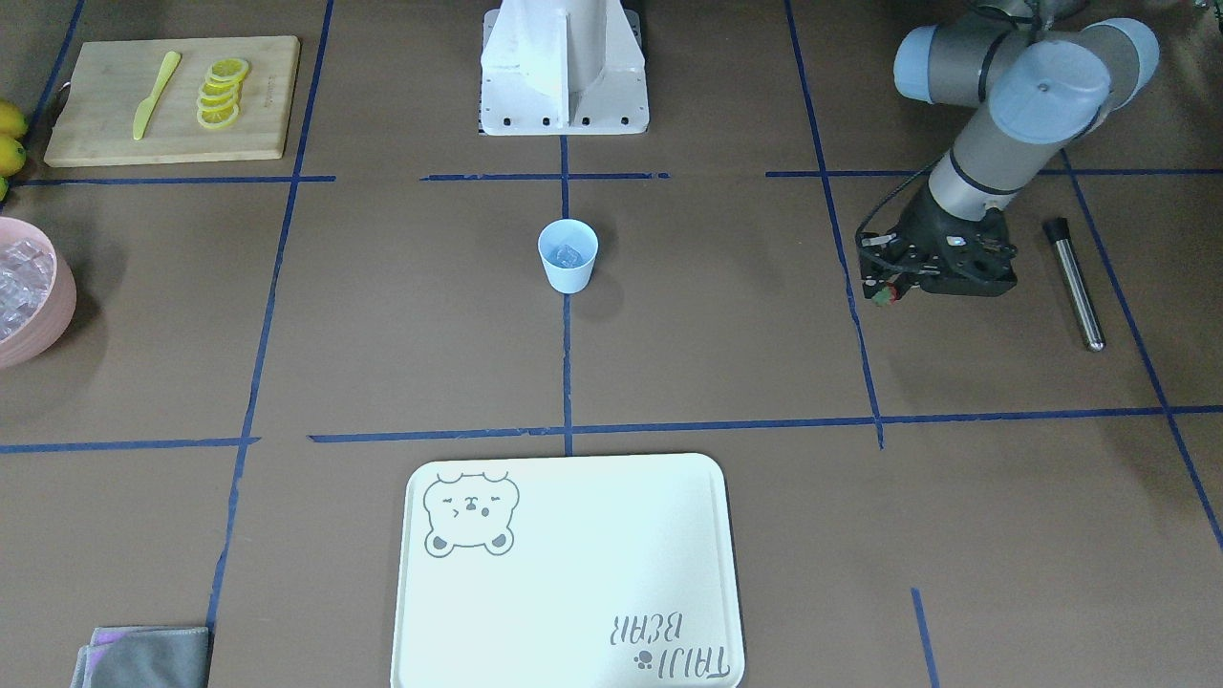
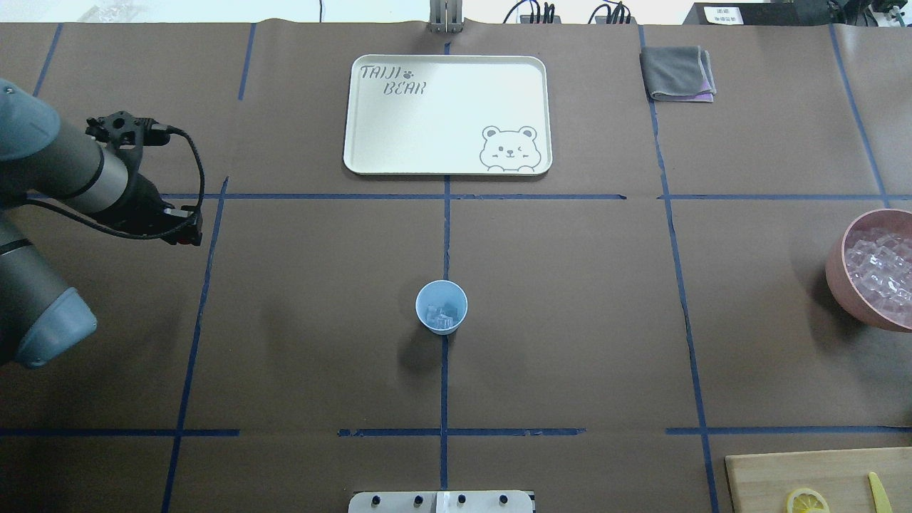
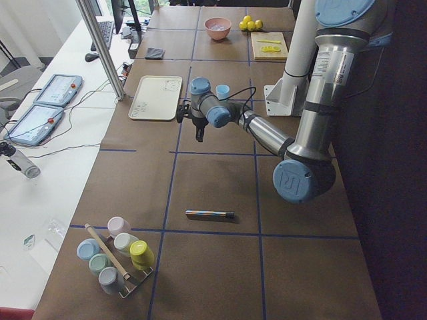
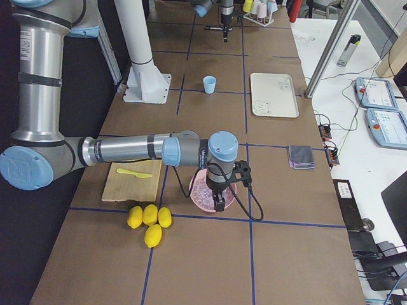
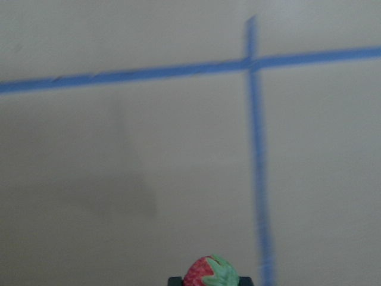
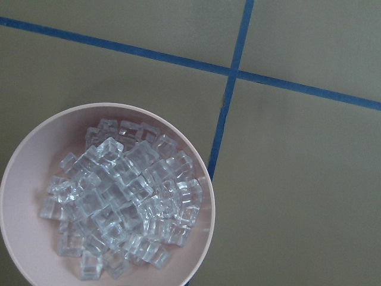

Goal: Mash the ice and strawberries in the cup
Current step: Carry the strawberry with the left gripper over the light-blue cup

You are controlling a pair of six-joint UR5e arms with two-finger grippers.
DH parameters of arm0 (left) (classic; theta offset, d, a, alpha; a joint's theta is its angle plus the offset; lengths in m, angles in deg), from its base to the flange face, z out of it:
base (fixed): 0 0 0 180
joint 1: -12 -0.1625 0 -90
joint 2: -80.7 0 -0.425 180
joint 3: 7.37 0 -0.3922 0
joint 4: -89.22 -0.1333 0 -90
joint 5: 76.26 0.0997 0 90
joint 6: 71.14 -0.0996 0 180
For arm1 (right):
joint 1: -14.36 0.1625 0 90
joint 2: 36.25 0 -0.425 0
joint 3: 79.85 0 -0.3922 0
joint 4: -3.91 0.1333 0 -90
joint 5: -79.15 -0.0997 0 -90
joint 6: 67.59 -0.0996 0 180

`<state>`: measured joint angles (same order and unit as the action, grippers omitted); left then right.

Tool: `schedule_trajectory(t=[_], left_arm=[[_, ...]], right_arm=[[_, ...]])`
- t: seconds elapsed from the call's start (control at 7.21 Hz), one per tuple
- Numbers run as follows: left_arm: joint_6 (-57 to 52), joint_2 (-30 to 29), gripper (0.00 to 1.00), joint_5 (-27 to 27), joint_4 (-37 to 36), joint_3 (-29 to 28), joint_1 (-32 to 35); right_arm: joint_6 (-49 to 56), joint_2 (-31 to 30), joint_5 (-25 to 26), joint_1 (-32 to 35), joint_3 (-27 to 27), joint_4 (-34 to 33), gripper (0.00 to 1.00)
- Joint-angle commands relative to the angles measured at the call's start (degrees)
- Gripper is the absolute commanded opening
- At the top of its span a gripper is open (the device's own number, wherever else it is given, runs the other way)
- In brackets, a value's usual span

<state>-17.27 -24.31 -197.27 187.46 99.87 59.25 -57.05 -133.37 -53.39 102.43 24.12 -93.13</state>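
The pale-blue cup [image 1: 568,260] stands upright at the table's middle, with a few ice cubes [image 2: 442,313] inside. My left gripper [image 1: 884,290] hangs above the table far to the cup's side, shut on the small red strawberry [image 5: 209,274] with its green cap. More ice [image 6: 119,202] fills the pink bowl [image 6: 199,238]. My right gripper [image 4: 219,202] hovers over that bowl in the exterior right view only. I cannot tell whether it is open or shut.
A metal rod with a black end [image 1: 1075,285] lies beside the left arm. A white bear tray [image 2: 447,114], a grey cloth [image 2: 677,73], a cutting board [image 1: 115,134] with lemon slices and a yellow knife, and a rack of cups [image 3: 117,257] stand around.
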Motion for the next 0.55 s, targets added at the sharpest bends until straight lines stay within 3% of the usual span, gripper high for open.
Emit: schedule_trajectory(t=[0.0, 0.42], left_arm=[[9.89, -9.99, 0.02, 0.42, -7.68, 0.24, -5.21], [19.83, -17.83, 0.02, 6.99, -13.6, 3.23, -14.0]], right_arm=[[-0.26, 0.0, 0.0, 0.0, -0.08, 0.0, 0.99], [-0.35, 0.0, 0.0, 0.0, -0.26, 0.0, 0.99]])
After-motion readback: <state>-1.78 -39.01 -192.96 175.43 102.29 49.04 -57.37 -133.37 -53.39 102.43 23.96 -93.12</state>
